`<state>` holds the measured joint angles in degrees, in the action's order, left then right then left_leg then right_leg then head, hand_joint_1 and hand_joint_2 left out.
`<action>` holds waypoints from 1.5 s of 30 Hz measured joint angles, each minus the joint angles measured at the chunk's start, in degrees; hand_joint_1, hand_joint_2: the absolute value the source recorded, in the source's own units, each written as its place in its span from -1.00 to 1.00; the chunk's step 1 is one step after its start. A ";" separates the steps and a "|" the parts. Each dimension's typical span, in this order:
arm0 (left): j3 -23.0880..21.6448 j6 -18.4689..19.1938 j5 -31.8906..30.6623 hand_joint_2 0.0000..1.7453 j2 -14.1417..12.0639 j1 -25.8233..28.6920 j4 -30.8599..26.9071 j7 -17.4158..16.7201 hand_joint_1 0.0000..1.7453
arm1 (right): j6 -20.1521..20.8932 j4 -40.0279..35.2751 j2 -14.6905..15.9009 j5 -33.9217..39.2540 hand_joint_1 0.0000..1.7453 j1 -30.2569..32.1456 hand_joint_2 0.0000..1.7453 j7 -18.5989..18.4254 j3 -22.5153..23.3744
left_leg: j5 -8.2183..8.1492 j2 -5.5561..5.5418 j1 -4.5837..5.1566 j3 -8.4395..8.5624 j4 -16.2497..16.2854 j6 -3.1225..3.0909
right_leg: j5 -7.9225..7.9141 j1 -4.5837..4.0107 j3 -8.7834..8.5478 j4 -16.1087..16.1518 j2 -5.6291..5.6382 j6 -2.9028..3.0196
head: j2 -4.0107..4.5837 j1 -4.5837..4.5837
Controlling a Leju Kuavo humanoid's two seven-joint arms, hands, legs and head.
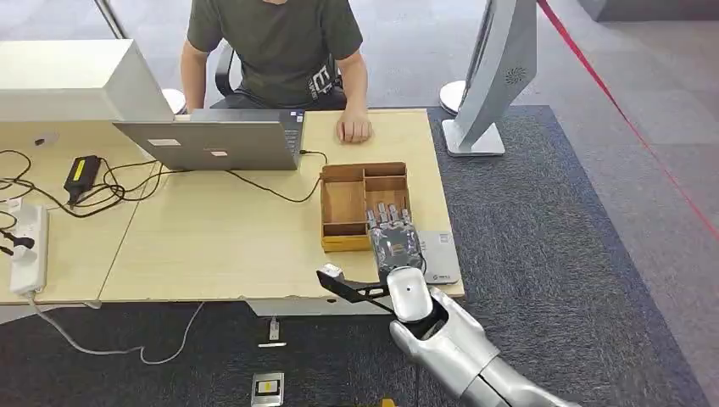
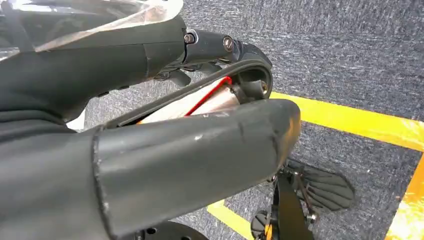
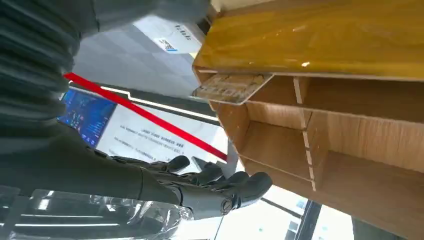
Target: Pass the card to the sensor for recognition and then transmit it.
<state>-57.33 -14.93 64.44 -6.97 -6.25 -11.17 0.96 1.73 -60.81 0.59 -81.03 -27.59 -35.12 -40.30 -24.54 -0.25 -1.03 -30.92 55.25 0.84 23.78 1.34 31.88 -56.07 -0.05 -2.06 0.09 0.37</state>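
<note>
In the right wrist view a pale printed card (image 3: 232,87) lies tilted in a compartment of the wooden box (image 3: 320,45), one edge poking over the wall. My right hand (image 1: 394,242) hovers over the box's near right corner (image 1: 343,242), fingers (image 3: 215,185) stretched out and apart from the card, holding nothing. The grey sensor pad (image 1: 443,259) lies flat on the table just right of the box, partly under my hand; its labelled face (image 3: 145,45) is up. My left hand (image 2: 190,150) hangs by the floor and nothing can be seen in it.
A person sits behind the table with one hand (image 1: 353,129) resting on it beyond the box. An open laptop (image 1: 212,140), a charger and cables (image 1: 85,178) and a power strip (image 1: 27,246) lie to the left. A white stand (image 1: 496,76) rises from the floor just beyond the table's far right corner.
</note>
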 joint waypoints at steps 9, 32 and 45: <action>0.00 0.00 0.00 -1.00 0.00 0.01 0.00 -0.26 -1.00 | 1.29 -0.02 0.00 1.20 1.00 -0.41 1.00 0.02 -0.33 | 0.00 0.00 0.00 0.00 0.00 0.00 | 0.00 0.00 0.00 0.00 0.00 0.00 | -0.02 0.00; 0.00 0.20 -0.68 -1.00 0.00 0.01 0.00 -0.33 -1.00 | 0.77 -0.37 0.07 4.51 -1.00 -0.39 -1.00 0.98 -1.33 | 0.00 0.00 0.00 0.00 0.00 0.00 | 0.00 0.00 0.01 0.00 0.00 0.00 | 0.00 0.02; 0.00 0.44 -1.05 -1.00 -0.09 0.02 0.00 -0.07 -1.00 | 1.35 -2.84 0.94 5.25 -1.00 -0.33 -1.00 1.09 -1.38 | 0.00 0.00 0.00 0.01 0.00 0.00 | 0.00 0.00 0.01 0.00 0.00 0.00 | -0.02 0.00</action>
<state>-57.33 -14.49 63.39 -7.06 -6.23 -11.17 0.90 3.08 -63.65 1.53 -75.78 -27.92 -34.03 -41.68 -24.54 -0.25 -1.02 -30.91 55.25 0.84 23.78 1.34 31.89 -56.07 -0.05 -2.06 0.07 0.37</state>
